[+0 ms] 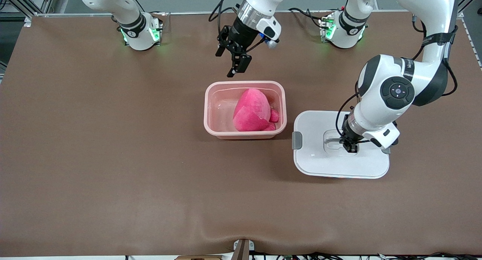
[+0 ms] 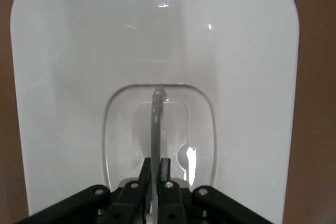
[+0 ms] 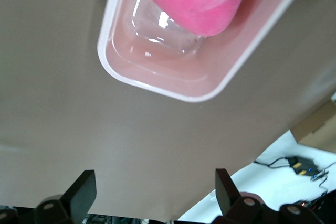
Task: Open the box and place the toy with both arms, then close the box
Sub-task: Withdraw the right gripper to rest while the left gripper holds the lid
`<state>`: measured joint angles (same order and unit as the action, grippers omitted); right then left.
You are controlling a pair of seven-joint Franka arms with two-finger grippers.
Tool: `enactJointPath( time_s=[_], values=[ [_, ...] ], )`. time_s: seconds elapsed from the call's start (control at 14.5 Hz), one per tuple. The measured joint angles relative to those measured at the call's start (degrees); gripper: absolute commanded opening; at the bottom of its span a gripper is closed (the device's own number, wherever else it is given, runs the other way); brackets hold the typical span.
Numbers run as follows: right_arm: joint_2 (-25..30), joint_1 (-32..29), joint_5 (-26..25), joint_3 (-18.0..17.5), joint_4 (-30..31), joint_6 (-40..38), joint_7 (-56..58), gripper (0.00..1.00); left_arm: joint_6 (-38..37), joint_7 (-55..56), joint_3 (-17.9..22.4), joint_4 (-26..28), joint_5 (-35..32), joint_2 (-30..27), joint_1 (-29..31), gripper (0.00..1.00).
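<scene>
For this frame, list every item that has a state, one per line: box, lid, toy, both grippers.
Translucent pink plastic box: open, upright on the table.
White plastic lid: off, held in the air beside the box, toward the left arm's end.
Bright pink plush toy: inside the box.
Left gripper: jaws shut on the lid's clear handle.
Right gripper: jaws open, empty, above the table by the box's rim.

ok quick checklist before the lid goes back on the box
1. Toy fully inside the box: ok.
2. Lid held above the table beside the box, toward the left arm's end: ok.
3. Left tool shut on the lid handle: ok.
4. Right tool open, over the table just past the box rim, out of the lid's way: ok.
5. Grey side clips free to latch: cannot tell.
</scene>
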<state>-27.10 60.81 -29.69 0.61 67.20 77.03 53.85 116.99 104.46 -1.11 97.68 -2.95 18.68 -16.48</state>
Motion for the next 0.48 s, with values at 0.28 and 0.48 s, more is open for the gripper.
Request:
enactJointPath(
  time_s=[0.28,0.48],
  values=[
    [0.3,-8.43,1.65,1.05,-0.59,-0.87,-2.9,1.0,0.0,0.0,-0.03,0.02,0.0,0.0,0.04,0.0],
    [1.65,-18.93,7.18,1.24,-0.72,0.23,-2.78,1.0,0.01,0.0,-0.05,0.03,0.0,0.0,0.04,0.0]
  ],
)
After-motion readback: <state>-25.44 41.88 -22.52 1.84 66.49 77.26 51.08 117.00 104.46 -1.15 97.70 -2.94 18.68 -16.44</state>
